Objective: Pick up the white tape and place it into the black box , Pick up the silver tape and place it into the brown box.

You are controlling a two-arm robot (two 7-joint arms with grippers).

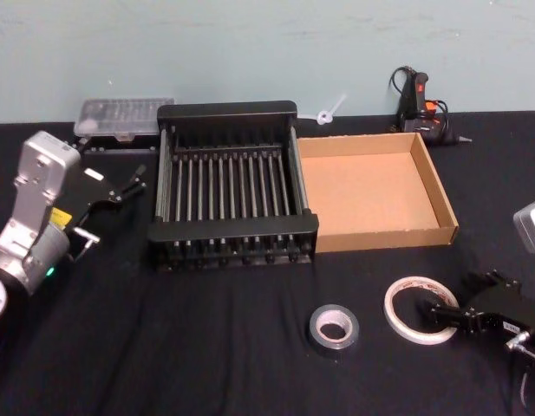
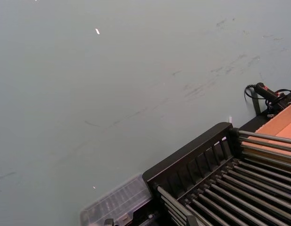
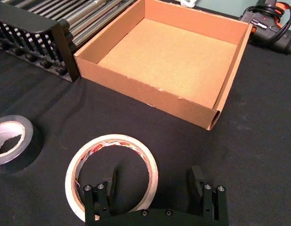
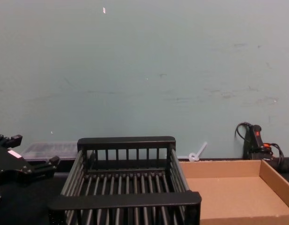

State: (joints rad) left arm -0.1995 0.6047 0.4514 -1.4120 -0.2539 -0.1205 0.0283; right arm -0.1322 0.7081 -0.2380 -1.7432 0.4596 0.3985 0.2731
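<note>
White tape [image 1: 421,309] is lying flat on the black bench [image 1: 206,347] in front of the brown box [image 1: 440,204]. Your right gripper [image 3: 154,181] is straddling its near rim, fingers [image 3: 198,181] spread wide, gripping nothing. Silver tape [image 1: 333,326] is lying nearby, before the black box [image 1: 232,234]. Your left gripper [image 1: 133,184] is hovering beside that crate, fingers parted.

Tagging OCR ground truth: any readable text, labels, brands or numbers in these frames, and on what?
None readable.
White tape: red print on the inner face, too blurred to read.
Left gripper: white and yellow stickers on the arm beside it, too small to read.
Right gripper: open around the white tape's near edge; small white label in the head view, unreadable.
Silver tape, black box, brown box: no print seen.
</note>
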